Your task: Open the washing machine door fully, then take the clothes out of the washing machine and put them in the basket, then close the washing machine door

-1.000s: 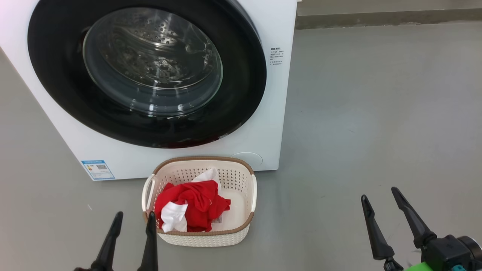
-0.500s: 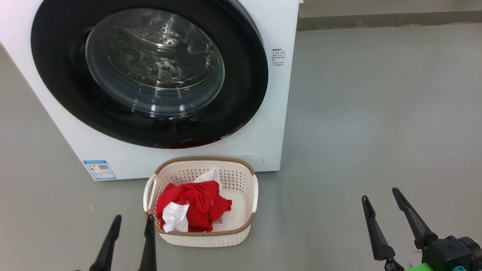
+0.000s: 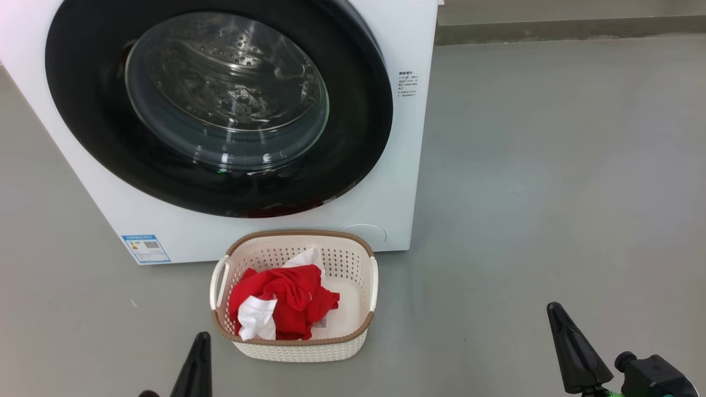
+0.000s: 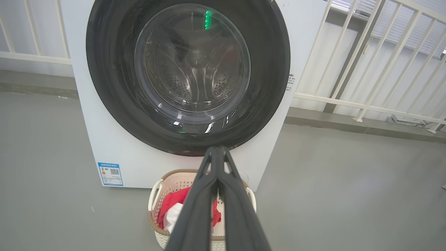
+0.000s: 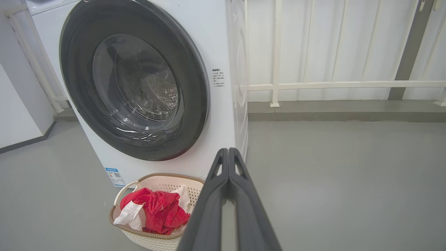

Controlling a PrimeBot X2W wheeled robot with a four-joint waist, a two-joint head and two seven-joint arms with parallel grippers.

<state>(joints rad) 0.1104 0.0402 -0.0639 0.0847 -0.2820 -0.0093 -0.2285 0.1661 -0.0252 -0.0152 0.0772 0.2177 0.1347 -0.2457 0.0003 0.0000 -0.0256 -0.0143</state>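
1. The left gripper (image 4: 216,150) and the right gripper (image 5: 228,150), splayed half a second ago, are now clenching on nothing and dropping low.
2. The round black-rimmed glass door (image 3: 220,99) is sitting shut on the white front-loading washing machine (image 3: 397,182).
3. The red-and-white fabric clothes (image 3: 287,300) are lying in the cream perforated plastic basket (image 3: 300,234) just before the machine, so the task is looking finished.

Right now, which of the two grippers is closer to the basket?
The left gripper, low in the head view, just beside the front left corner of the basket. The right gripper sits far off on the other side, over the floor.
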